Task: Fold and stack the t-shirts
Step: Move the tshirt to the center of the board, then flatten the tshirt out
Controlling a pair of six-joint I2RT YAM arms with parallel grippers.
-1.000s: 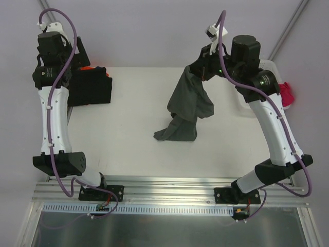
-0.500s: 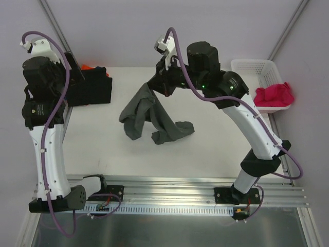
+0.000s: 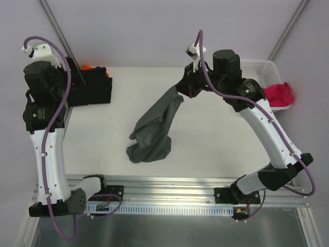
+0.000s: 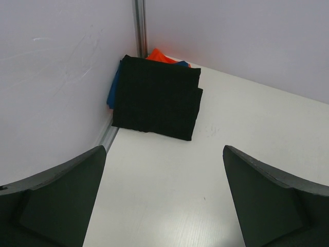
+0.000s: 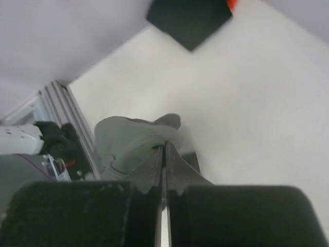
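A: Far left first. What did the left gripper show?

B: Jaws spread wide with nothing between them, hanging over bare white tabletop near the back-left corner. Just beyond lay the pile. A folded black t-shirt was on top, with an orange cloth edge and a blue cloth edge peeping out beneath.

A: And mid-table?

B: The dark grey cloth t-shirt. Upper end lifted, lower end crumpled on the table towards the front edge. Between them the cloth hung twisted, rope-like.

A: Held by?

B: The right gripper. Jaws pinched tight on a fold of the grey cloth. The wrist view showed the fingers closed and fabric trailing off them.

A: Further right?

B: A white plastic lattice basket at the back-right of the table. A magenta-pink shirt was bunched in it, neither arm touching it.

A: Step in hand, by your reading?

B: Spreading the grey one before folding. A single pinch left it hanging narrow. I judged the free left jaws should take a second point along the same hem or shoulder line. Then both should draw apart and lower together, so the bunched end drags out flat. Set down as it hung, it would likely trap creases.
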